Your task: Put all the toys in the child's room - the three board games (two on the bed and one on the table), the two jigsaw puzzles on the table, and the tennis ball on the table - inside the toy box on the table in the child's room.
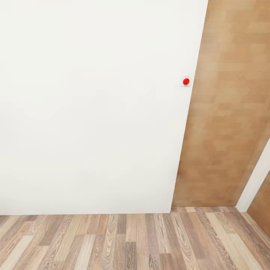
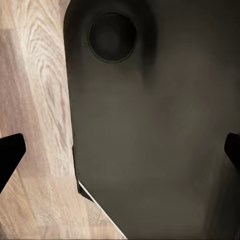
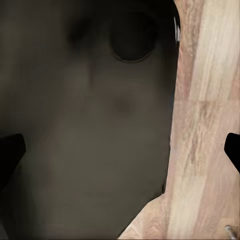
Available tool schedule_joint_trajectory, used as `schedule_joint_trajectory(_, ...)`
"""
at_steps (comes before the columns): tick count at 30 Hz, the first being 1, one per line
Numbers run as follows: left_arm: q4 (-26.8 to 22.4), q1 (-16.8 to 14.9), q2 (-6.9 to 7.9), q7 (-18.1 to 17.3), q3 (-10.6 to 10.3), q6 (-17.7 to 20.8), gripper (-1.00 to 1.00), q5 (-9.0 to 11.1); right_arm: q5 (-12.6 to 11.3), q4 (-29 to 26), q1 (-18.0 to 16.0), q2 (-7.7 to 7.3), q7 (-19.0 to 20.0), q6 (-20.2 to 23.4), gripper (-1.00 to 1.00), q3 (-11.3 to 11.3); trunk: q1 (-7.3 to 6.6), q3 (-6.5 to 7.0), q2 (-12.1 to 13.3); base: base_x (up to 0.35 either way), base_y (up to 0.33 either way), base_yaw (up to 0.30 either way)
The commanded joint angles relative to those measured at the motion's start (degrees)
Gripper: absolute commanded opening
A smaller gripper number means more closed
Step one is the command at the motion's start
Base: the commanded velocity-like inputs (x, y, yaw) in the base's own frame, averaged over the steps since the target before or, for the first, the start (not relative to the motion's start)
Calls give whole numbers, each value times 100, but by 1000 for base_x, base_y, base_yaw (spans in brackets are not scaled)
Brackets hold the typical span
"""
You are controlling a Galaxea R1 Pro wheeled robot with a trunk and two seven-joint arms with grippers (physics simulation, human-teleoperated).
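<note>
A white wall (image 1: 93, 112) and plank floor (image 1: 112, 240) face the robot. Left hand (image 2: 120, 150) and right hand (image 3: 120, 150) hang spread wide, empty, above the floor. The boxed games should handle stiff and light, best gripped by an edge.

Head view: faces a white wall (image 1: 93, 105) at close range, tilted down to the wood-plank floor (image 1: 112, 240).
Wrist views: each looks close along a dark robot body (image 2: 150, 140) toward the floor.
Shared: the floor.
</note>
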Motion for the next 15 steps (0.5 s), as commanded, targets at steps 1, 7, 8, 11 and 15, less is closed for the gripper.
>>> schedule_joint_trajectory(1,-33,-1,-33,-9,-9,-33,100,-26,-20,-27,-9,33,-24,33,100,-31,0,-3,-1,0,0,0)
schedule_joint_trajectory(7,-113,-1,-79,-9,-20,-32,100,-13,-18,-27,-6,160,-31,108,100,-29,0,-3,-1,0,0,0)
schedule_joint_trajectory(8,-114,-1,-79,-9,-29,-30,100,-7,-18,-27,-4,175,-33,110,100,-31,0,-3,-1,0,0,0)
schedule_joint_trajectory(11,-114,-1,-79,-9,-24,-36,100,23,-18,-27,-2,191,-34,113,100,-37,0,-3,-1,0,0,0)
schedule_joint_trajectory(15,-118,-1,-69,-9,-19,-40,100,34,2,-27,-1,179,-35,82,100,-20,0,-3,-1,0,0,0)
